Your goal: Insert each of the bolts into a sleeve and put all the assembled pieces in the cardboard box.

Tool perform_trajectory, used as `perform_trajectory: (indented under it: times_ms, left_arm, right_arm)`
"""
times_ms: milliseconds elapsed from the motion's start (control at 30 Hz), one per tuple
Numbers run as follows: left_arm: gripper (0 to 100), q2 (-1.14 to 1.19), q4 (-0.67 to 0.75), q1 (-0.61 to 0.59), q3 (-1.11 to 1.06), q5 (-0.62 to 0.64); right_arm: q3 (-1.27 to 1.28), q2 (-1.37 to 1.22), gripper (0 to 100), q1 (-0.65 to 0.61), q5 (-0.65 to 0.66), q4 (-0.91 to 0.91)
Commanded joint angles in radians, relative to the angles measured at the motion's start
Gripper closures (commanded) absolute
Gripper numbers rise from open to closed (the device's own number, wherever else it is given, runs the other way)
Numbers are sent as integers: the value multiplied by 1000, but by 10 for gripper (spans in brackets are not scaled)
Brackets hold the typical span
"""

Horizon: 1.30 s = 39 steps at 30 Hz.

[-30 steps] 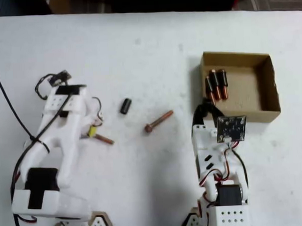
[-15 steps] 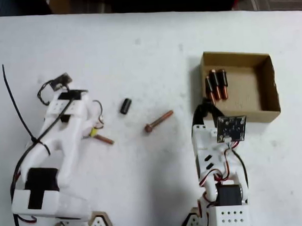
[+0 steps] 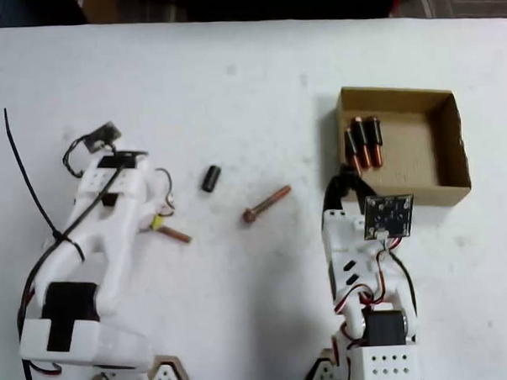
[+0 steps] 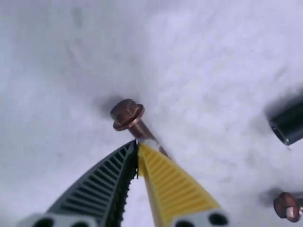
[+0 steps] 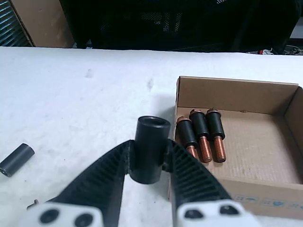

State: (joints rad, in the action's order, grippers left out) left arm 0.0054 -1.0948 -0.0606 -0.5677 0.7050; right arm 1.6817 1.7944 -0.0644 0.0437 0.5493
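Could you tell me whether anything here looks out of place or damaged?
Nothing stands out. Three assembled pieces lie side by side in the cardboard box; a loose sleeve and loose bolt lie on the table. The left gripper is shut just above another bolt, the right gripper grips a sleeve.

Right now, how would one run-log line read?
left hand: shut, empty, above bolt; right hand: shut on sleeve; cardboard box: three assembled pieces; loose: both bolts, second sleeve

In the left wrist view the left hand [image 4: 138, 146] covers most of the shank of the bolt [image 4: 128, 115]. The picture's edge cuts off a loose sleeve [image 4: 289, 124] and a second bolt [image 4: 286, 206]. In the right wrist view the right hand [image 5: 149, 146] hides the lower part of the held sleeve [image 5: 152, 130], and the box [image 5: 236, 92] runs off the edge.
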Motion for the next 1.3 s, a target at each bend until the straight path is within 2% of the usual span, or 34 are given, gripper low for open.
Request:
perform_trajectory:
  times_ms: [0, 267, 433, 700, 867, 1267]
  left_arm:
    - [976, -13, -26, 7, 28, 6]
    - [972, -5, -133, 5, 80, 6]
    - [967, -5, -124, -50, 87, 12]
    - [753, -5, -95, -53, 69, 14]
    - [772, -5, -86, -58, 69, 14]
    - [793, -4, 104, -59, -41, 14]
  right_arm:
    - [8, 4, 981, 15, -2, -1]
    - [8, 4, 981, 15, -2, -1]
    - [8, 4, 981, 15, -2, -1]
    - [8, 4, 981, 15, -2, -1]
    - [8, 4, 981, 15, -2, -1]
    - [8, 4, 981, 15, -2, -1]
